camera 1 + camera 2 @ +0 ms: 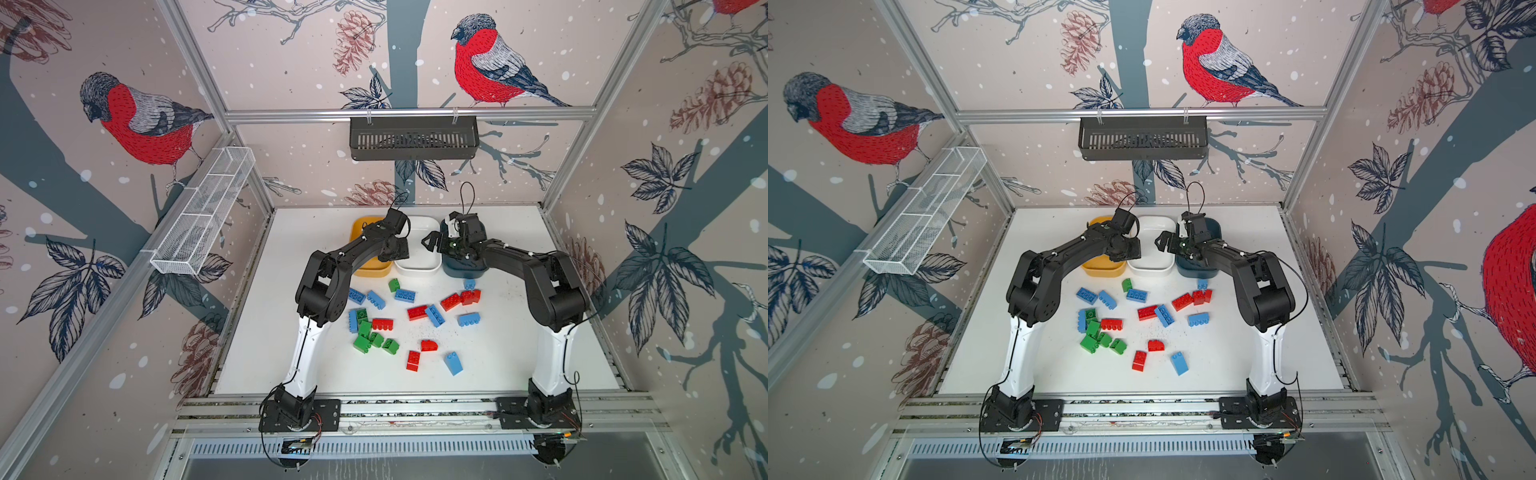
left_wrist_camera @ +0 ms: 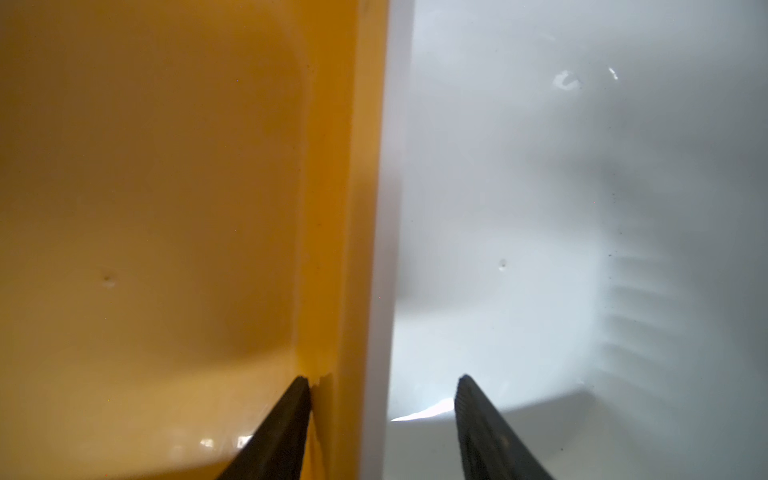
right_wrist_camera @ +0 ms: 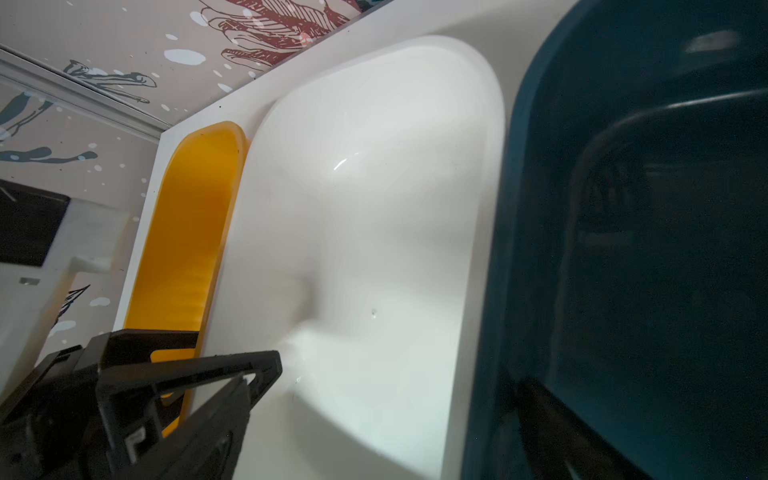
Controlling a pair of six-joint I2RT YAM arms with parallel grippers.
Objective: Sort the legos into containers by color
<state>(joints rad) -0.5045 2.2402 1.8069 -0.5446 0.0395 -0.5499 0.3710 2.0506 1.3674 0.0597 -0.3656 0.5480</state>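
Smooth, glossy plastic is seen in the yellow tub [image 2: 166,208], the white tub [image 2: 540,208] and the dark teal tub [image 3: 665,249], with highlights reflected. The legos [image 1: 417,312] are moulded in studded plastic. The table [image 1: 519,353] is finished matt white.

No legible text, labels, brands or numbers in any view.

Likely a lab: aluminium frame [image 1: 291,115], bird wallpaper [image 1: 482,62].
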